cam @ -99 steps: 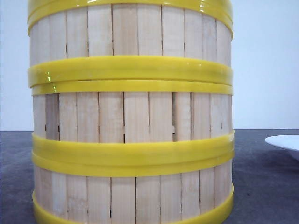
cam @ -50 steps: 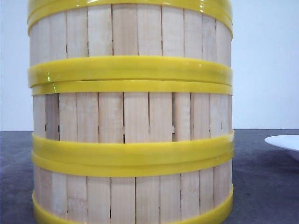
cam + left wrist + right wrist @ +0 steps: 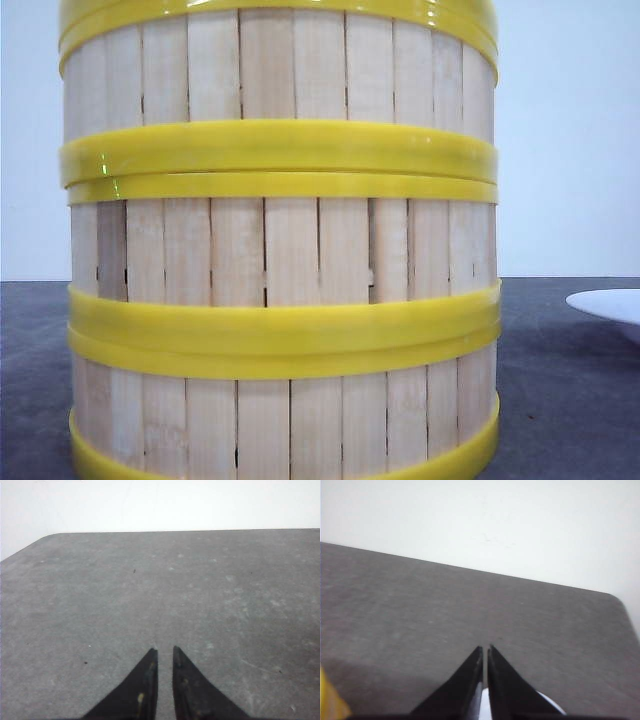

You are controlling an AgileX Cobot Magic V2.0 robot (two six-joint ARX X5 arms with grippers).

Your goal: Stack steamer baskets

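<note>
The steamer baskets stand stacked one on another close in front of the front camera, filling its left and middle. The lowest basket (image 3: 280, 425), the middle basket (image 3: 280, 245) and the top basket (image 3: 280, 70) line up, their yellow rims meeting in bands. Neither gripper appears in the front view. My left gripper (image 3: 164, 650) hangs shut over bare grey table, holding nothing. My right gripper (image 3: 485, 647) is shut and empty too, with a sliver of a yellow basket rim (image 3: 329, 700) at the edge of its view.
A flat white plate (image 3: 612, 302) lies on the grey table (image 3: 560, 400) to the right of the stack; part of the plate (image 3: 555, 707) shows under the right fingers. The table's rounded far corners (image 3: 45, 537) appear in both wrist views, against a white wall.
</note>
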